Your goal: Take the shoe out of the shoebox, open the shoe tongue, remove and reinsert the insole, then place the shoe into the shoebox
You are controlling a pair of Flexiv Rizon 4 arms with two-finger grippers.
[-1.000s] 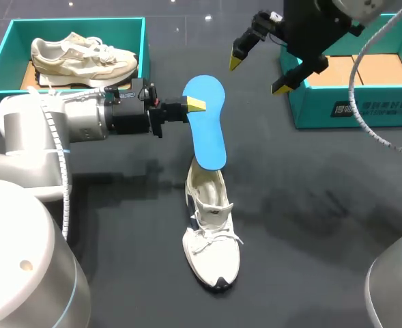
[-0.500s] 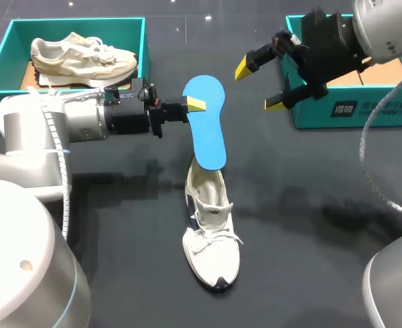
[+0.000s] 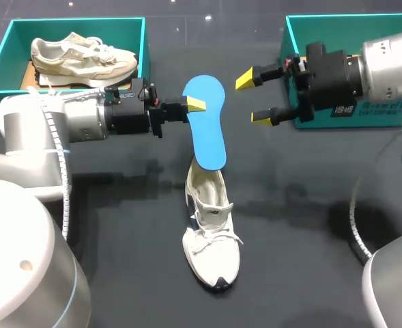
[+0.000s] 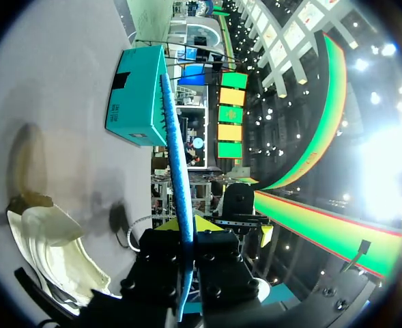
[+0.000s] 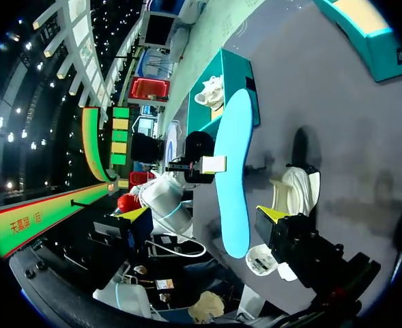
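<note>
Our left gripper (image 3: pixel 195 104) clamps the blue insole (image 3: pixel 209 130) by one edge; the white shoe (image 3: pixel 212 239) lies at the insole's lower end, and our right gripper (image 3: pixel 254 98), fingers spread, hangs just beside the insole.

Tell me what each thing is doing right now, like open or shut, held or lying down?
left gripper: shut on the blue insole.
right gripper: open, holding nothing, beside the insole.
white shoe: on the table, sole down, nothing holding it.
blue insole: out of the white shoe, held up.
left shoebox: open, a second shoe inside.
right shoebox: open, no shoe showing inside.
</note>
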